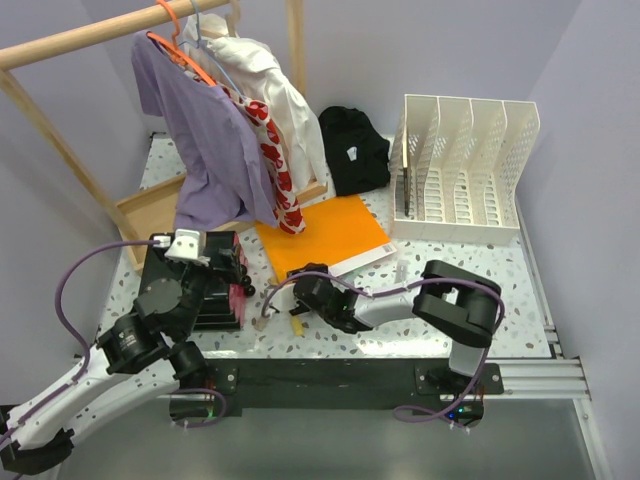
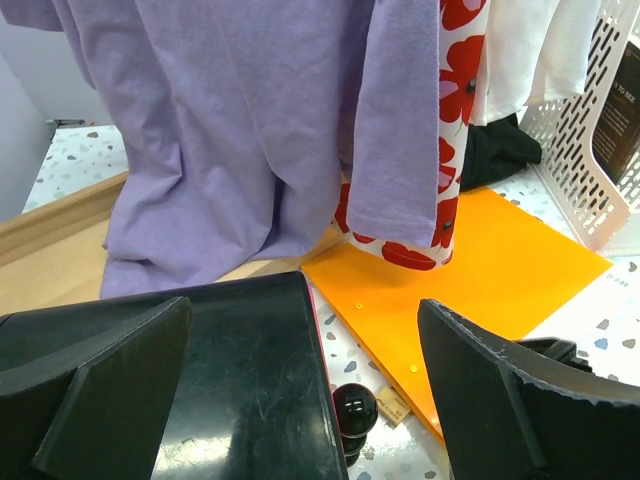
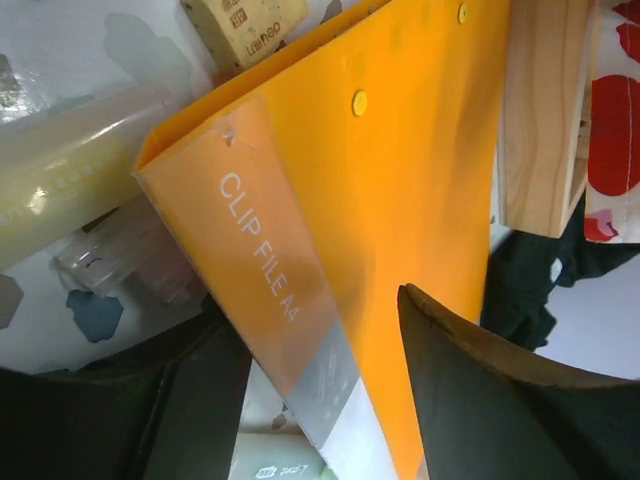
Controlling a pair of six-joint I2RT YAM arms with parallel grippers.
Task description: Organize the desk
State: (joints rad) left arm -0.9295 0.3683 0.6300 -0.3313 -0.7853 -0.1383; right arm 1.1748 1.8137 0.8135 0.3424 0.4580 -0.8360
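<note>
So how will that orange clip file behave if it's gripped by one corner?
The file looks thin, glossy plastic, so it's probably light and slippery. Held by one corner it will likely droop. Pushed, it should slide on the smooth desk, not tip.

The left arm (image 1: 130,345) and right arm (image 1: 455,300) are built of black joints and white links. A purple cable (image 1: 62,290) is run along each. Black wedge-shaped fingers (image 2: 500,400) are borne by the left claw (image 2: 305,305), a white block (image 1: 185,243) behind it.
</note>
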